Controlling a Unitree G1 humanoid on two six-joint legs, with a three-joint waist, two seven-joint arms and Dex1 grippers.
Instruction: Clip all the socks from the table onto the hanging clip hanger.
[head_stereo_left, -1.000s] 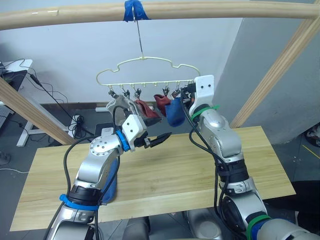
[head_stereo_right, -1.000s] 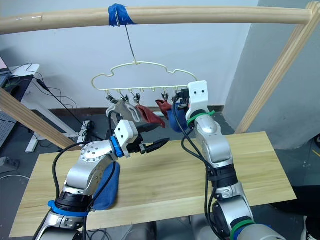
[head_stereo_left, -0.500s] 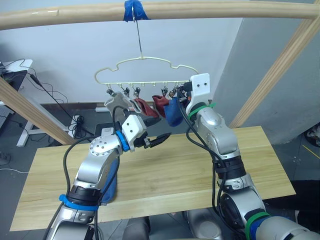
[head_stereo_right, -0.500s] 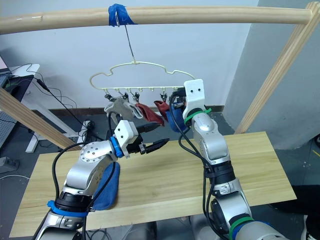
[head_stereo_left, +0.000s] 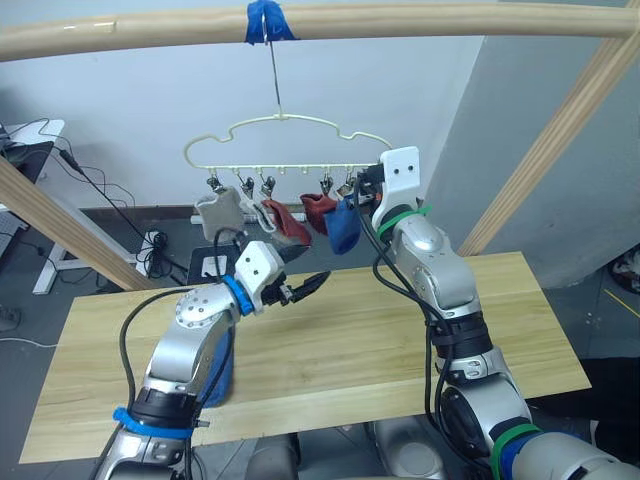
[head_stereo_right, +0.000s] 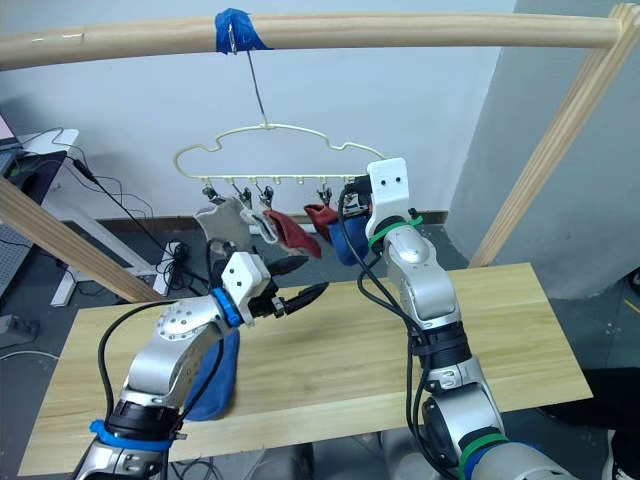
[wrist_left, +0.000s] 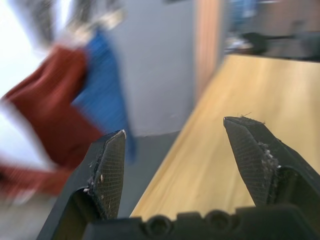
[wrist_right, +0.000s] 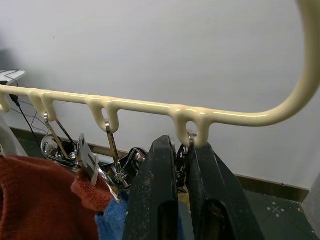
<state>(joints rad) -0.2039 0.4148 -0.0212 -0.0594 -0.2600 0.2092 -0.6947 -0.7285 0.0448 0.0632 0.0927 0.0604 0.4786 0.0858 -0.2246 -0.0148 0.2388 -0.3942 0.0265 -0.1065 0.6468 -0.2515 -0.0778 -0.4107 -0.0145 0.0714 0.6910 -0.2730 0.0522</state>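
Leftward-swung clip hanger (head_stereo_left: 290, 150); right pincer (wrist_right: 182, 175) pinches its end clip (left pincer (wrist_left: 175, 160) gapes).

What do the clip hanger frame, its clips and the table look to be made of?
Clip hanger: smooth, glossy pale yellow-green coating, likely plastic over wire. Its clips: bare shiny metal, reflective. Table: light wood planks with visible grain and a matte finish.

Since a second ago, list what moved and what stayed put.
The clip hanger has swung toward the robot's left, carrying its clipped socks along. The right gripper followed and has just pinched shut on the hanger's last clip. The left gripper, open and empty, dropped slightly lower. The blue sock on the table has not moved.
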